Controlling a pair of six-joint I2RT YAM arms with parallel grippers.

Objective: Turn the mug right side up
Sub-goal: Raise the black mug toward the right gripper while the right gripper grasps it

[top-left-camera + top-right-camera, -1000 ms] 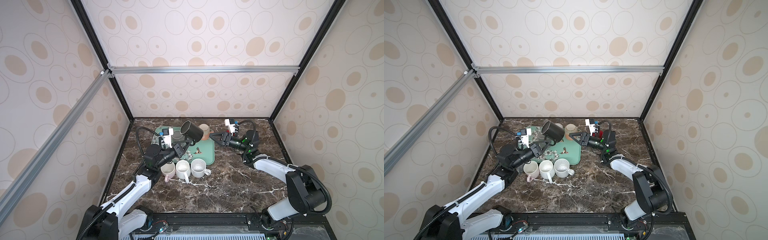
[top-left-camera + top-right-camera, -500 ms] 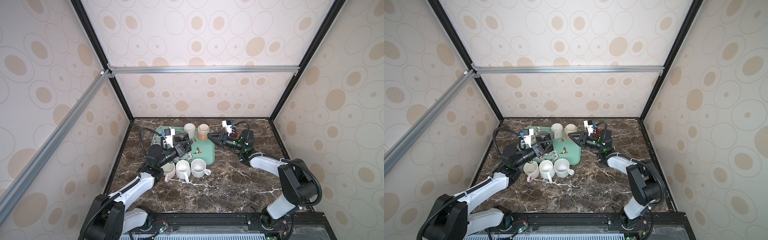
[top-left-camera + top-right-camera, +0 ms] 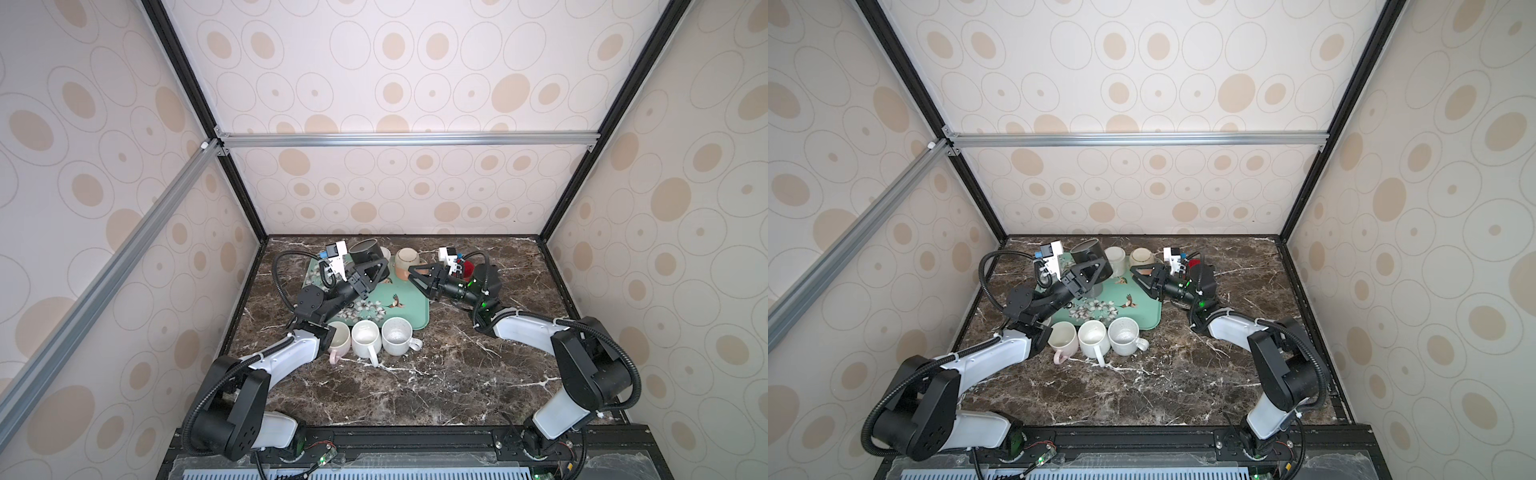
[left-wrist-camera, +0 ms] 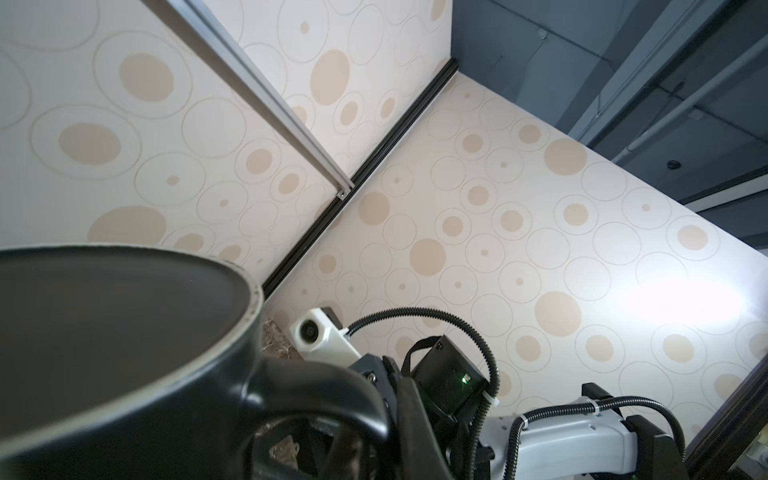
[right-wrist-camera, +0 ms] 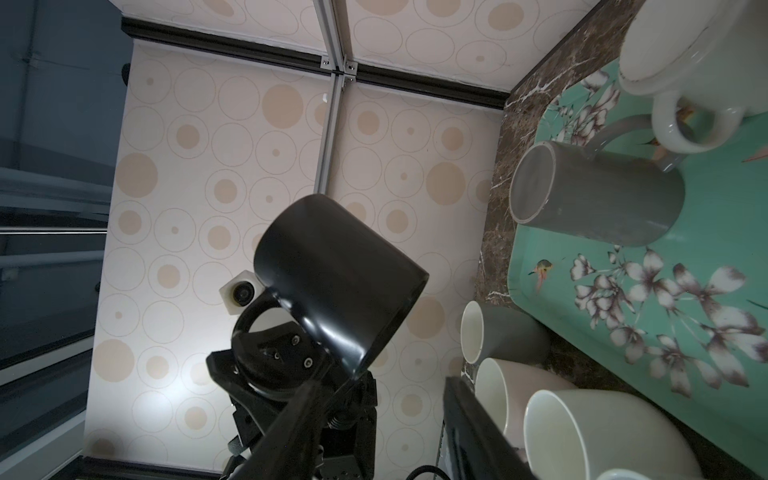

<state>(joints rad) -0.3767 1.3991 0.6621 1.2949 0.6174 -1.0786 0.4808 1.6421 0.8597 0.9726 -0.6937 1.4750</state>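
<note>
A black mug (image 3: pixel 365 251) (image 3: pixel 1088 254) hangs above the far left of the green tray (image 3: pixel 409 309) (image 3: pixel 1144 313). My left gripper (image 3: pixel 375 271) (image 3: pixel 1096 269) (image 4: pixel 386 436) is shut on its handle (image 4: pixel 316 390). The mug stands nearly upright with a round end facing up, and I cannot tell whether that end is mouth or base. The right wrist view shows this mug (image 5: pixel 336 278) in the air. My right gripper (image 3: pixel 412 275) (image 3: pixel 1136 277) (image 5: pixel 386 436) is open and empty beside a tan upside-down mug (image 3: pixel 406 261) (image 3: pixel 1142 257).
A white mug (image 3: pixel 1115 257) (image 5: pixel 685 62) stands at the tray's back. A grey mug (image 5: pixel 598 195) stands upside down on the tray. In front of the tray stand a pink mug (image 3: pixel 338 338) and two white mugs (image 3: pixel 365 336) (image 3: pixel 397 332), mouths up. Walls close in on three sides.
The black mug in my left gripper has turned from tilted toward the camera to nearly upright, dipping low in between. My right gripper has shifted slightly toward the tray.
</note>
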